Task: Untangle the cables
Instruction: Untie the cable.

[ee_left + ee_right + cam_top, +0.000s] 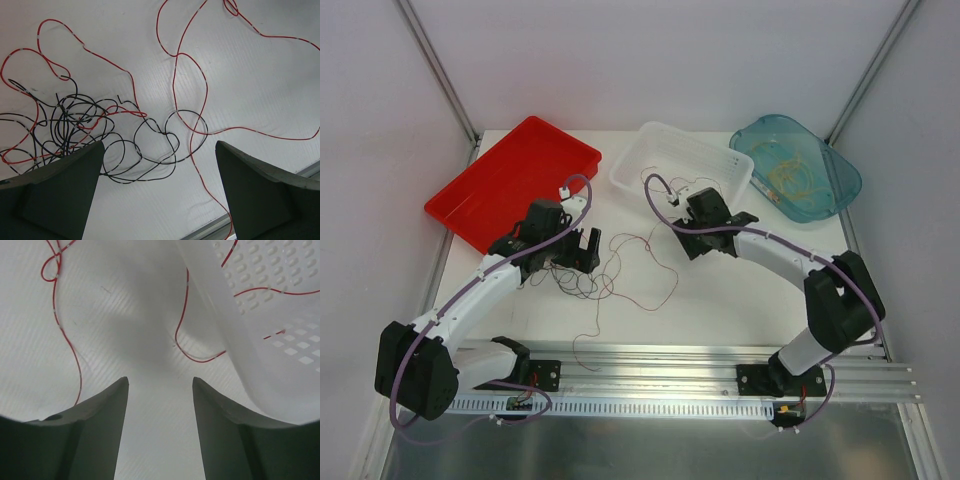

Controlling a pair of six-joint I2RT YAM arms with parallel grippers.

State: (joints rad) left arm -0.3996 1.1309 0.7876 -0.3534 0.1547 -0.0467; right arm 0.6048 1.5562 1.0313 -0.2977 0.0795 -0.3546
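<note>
Because the strands are so fine, I cannot count them from overhead: the thin red and black cables (595,280) lie in a loose tangle on the white table (740,300), just left of frame centre, their upper edge partly hidden under the left gripper (575,250). In the left wrist view its two dark fingers stand wide apart, holding nothing. The black strands (75,120) bunch at middle left and slip behind the left finger (65,190), while red loops run off the top and right edges.

The right gripper (160,380) is also spread and empty. Above it one red strand (182,325) crosses the wall of the white perforated plastic basket (260,340), its far end cut off at the frame top.

I count three containers along the upper part of the overhead frame: a red plastic tray (515,180), that basket, and a translucent blue tub (840,180) with yellow coils (785,180) too fine to number.
</note>
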